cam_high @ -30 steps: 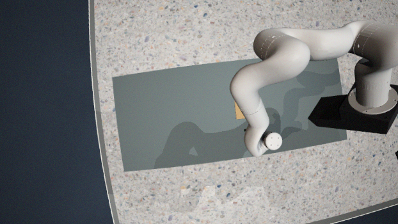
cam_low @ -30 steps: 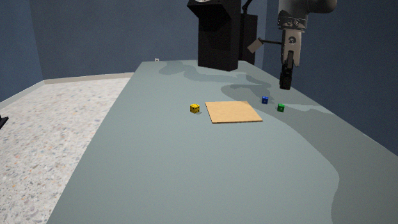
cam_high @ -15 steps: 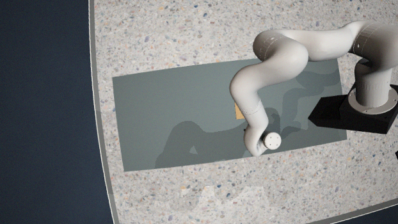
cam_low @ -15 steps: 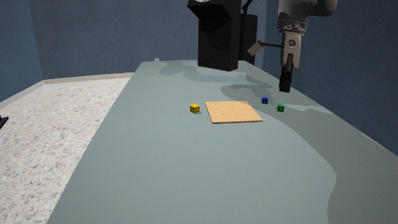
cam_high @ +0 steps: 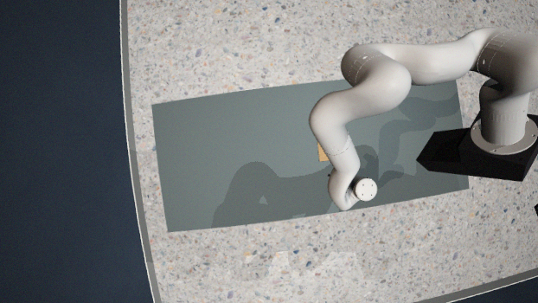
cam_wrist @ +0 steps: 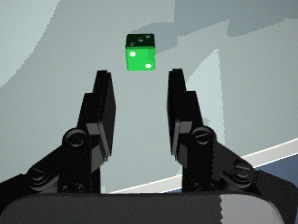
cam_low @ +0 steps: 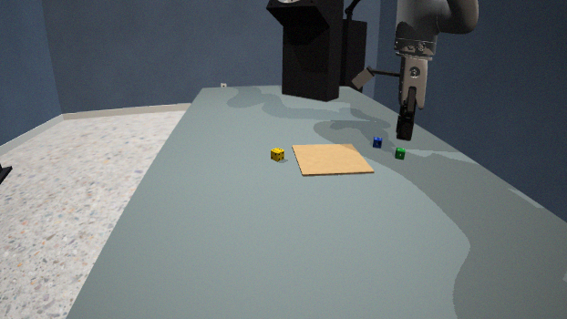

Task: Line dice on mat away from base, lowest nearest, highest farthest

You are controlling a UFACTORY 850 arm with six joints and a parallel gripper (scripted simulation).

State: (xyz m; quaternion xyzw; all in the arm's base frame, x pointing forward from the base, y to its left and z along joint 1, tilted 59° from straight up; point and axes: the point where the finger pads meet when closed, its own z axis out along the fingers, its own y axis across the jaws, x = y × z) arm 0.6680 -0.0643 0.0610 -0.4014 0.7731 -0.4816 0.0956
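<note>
Green, one die (cam_low: 400, 153) (cam_wrist: 140, 52) is sitting beyond the one pincer (cam_low: 405, 138) (cam_wrist: 140, 88), whose two fingers are standing partly open, holding nothing; two other dice are lying farther off.

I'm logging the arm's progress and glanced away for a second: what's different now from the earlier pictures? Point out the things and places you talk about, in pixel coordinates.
The black two-finger gripper (cam_low: 405, 138) (cam_wrist: 140, 88) has come down closer to the table (cam_low: 205, 228) (cam_high: 208, 151). Nothing was grasped or released. The green die (cam_low: 400, 154) (cam_wrist: 140, 58), blue die (cam_low: 377, 142), yellow die (cam_low: 277, 155) and flat tan mat (cam_low: 333, 159) (cam_high: 323, 153) stayed put.
</note>
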